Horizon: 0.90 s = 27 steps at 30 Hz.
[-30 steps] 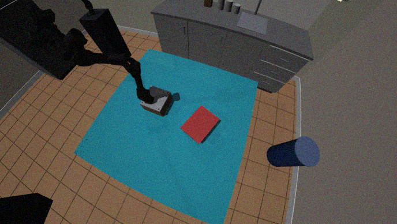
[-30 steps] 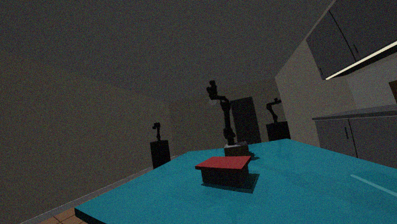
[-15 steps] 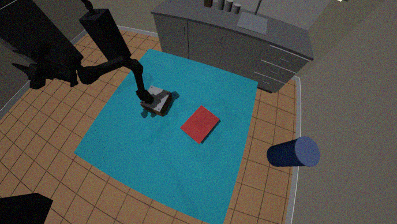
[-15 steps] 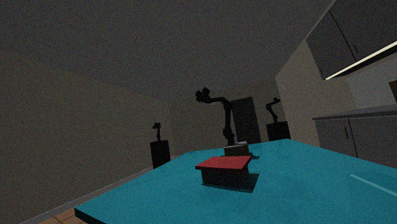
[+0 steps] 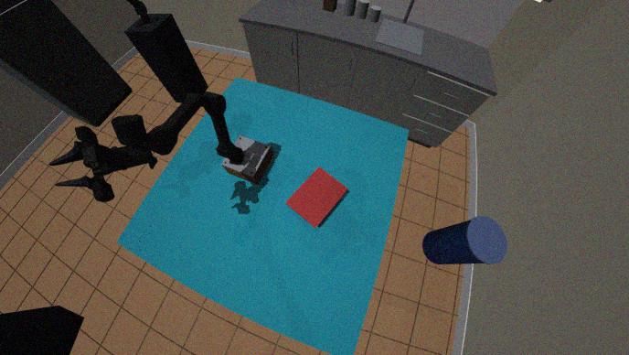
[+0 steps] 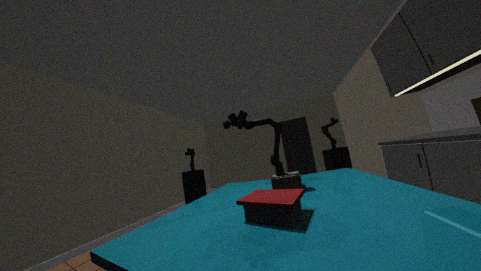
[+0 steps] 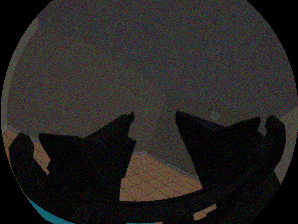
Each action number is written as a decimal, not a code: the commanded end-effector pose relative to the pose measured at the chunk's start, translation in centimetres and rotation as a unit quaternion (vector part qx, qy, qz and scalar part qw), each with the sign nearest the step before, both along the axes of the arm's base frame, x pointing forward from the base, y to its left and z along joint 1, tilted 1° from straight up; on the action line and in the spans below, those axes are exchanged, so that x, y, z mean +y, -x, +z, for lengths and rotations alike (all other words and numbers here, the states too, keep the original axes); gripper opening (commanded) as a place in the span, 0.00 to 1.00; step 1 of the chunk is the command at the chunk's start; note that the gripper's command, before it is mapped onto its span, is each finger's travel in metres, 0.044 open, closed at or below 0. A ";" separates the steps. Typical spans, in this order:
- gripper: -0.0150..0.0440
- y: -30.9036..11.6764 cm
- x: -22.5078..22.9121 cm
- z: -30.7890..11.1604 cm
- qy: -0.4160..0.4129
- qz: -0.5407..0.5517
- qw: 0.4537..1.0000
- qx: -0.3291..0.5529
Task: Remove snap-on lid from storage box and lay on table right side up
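Note:
The red lid lies flat on top of the dark storage box, its edges standing out past the box walls. The box stands on the blue table; from above the lid hides it. My gripper is open, with nothing between its fingers. It is raised high and far from the box, out at the left in the top view, pointing away from the lid. The wrist view shows neither lid nor box, only walls, floor and a strip of table.
The arm's base block stands on the table behind the box. A blue cylinder is off the table's right side. Grey counters run beside the table. Dark pedestals with other arms stand beyond it.

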<state>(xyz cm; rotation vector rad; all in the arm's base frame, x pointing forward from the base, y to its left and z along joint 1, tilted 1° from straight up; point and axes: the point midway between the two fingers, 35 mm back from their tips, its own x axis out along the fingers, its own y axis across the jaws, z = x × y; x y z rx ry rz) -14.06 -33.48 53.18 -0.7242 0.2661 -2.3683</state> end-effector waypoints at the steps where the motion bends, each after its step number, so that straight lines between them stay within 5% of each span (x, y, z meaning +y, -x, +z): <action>1: 0.65 -5.3 -2.7 -3.0 0.013 0.121 0.989 -0.079; 15: 0.65 -23.8 -4.0 -13.6 -0.021 0.402 0.843 -0.356; 27: 0.65 -34.0 0.2 -20.2 -0.102 0.486 0.719 -0.487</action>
